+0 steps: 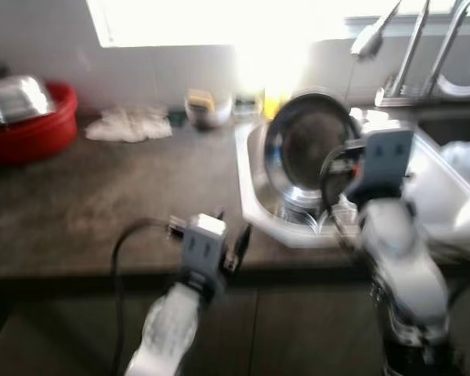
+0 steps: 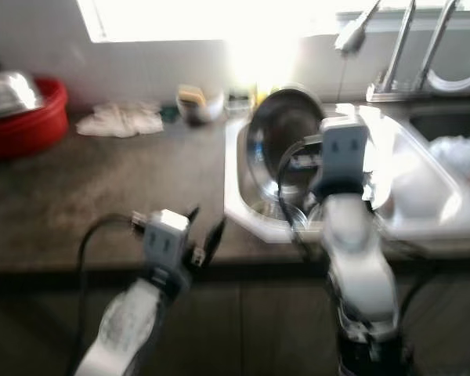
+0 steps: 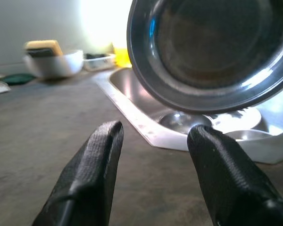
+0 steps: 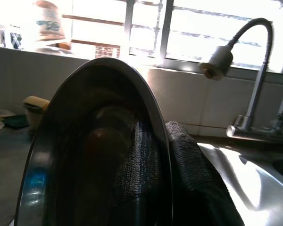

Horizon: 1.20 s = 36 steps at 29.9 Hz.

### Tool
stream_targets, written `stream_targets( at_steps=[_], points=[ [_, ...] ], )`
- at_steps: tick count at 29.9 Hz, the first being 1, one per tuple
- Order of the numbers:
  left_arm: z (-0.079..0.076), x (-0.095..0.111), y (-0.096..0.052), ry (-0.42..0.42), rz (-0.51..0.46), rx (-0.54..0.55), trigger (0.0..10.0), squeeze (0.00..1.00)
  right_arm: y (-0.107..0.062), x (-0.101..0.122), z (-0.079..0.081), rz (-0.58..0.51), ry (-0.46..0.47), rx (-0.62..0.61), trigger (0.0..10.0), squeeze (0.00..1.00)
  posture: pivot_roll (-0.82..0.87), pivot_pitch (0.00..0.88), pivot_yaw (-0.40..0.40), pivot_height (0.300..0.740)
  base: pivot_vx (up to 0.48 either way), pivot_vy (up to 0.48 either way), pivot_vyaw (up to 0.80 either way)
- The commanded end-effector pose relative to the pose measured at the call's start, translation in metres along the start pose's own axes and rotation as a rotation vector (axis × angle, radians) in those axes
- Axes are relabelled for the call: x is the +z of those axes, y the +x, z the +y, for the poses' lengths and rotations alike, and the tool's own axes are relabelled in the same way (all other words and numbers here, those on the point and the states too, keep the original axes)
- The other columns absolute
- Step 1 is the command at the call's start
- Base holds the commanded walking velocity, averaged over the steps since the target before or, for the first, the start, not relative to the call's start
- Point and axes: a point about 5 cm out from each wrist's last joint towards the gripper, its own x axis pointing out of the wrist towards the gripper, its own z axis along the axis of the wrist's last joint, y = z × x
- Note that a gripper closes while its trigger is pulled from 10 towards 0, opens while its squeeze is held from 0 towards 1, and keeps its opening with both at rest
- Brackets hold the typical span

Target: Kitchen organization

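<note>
dark stone counter point(image 1: 78, 204) beside steel sink point(image 1: 254, 196); right gripper point(image 4: 167, 155) clamps round shiny bowl point(image 1: 309, 145), left gripper point(image 3: 153, 141) spread.

A red basin point(image 1: 31, 129) sits on the dark counter point(image 1: 102, 211) — beside it a crumpled white cloth point(image 1: 129, 124).

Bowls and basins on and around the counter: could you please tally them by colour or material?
Steel, tilted over the sink, rim pinched by the right gripper: 1, the steel bowl
Red, at the counter's far left: 1, the red basin
White, by the back wall, with a sponge in it: 1, the white bowl
Steel, in the sink and in the red basin: at least 3, the other steel bowls
Total: at least 6
</note>
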Motion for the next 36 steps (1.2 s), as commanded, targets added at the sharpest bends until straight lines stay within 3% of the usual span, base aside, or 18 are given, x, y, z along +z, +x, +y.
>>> stream_targets(
  at_steps=[1, 13, 17, 21, 27, 36],
  points=[
    [-0.004, 0.003, 0.002, 0.003, -0.014, -0.012, 10.0, 0.00, 0.004, 0.008, -0.007, -0.027, 0.003, -0.025, 10.0, 0.00, 0.07, 0.067, -0.006, 0.740, 0.270, -0.394, 0.00],
    [-0.003, 0.003, 0.002, -0.009, -0.010, 0.003, 10.0, 0.00, 0.015, 0.005, -0.018, 0.010, -0.006, -0.028, 10.0, 0.00, 0.07, 0.079, -0.005, 0.740, 0.297, -0.373, 0.00],
    [-0.001, 0.000, 0.002, -0.037, 0.007, 0.024, 10.0, 0.00, 0.021, -0.001, -0.020, 0.067, -0.014, -0.008, 10.0, 0.00, 0.07, 0.085, -0.006, 0.740, 0.000, 0.000, 0.00],
    [-0.002, 0.001, 0.002, -0.029, 0.010, 0.026, 10.0, 0.00, 0.030, -0.014, -0.018, 0.162, -0.052, 0.036, 10.0, 0.00, 0.07, 0.091, -0.009, 0.740, 0.000, 0.000, 0.00],
    [-0.003, 0.001, 0.001, -0.035, 0.014, 0.029, 10.0, 0.00, 0.052, -0.011, -0.013, 0.197, -0.022, 0.069, 10.0, 0.00, 0.08, 0.107, -0.019, 0.740, 0.000, 0.000, 0.00],
    [-0.003, 0.000, -0.002, -0.036, 0.024, 0.041, 10.0, 0.00, 0.084, -0.026, -0.015, 0.342, 0.024, 0.057, 10.0, 0.00, 0.09, 0.122, -0.025, 0.740, 0.000, 0.000, 0.00]
  ],
)
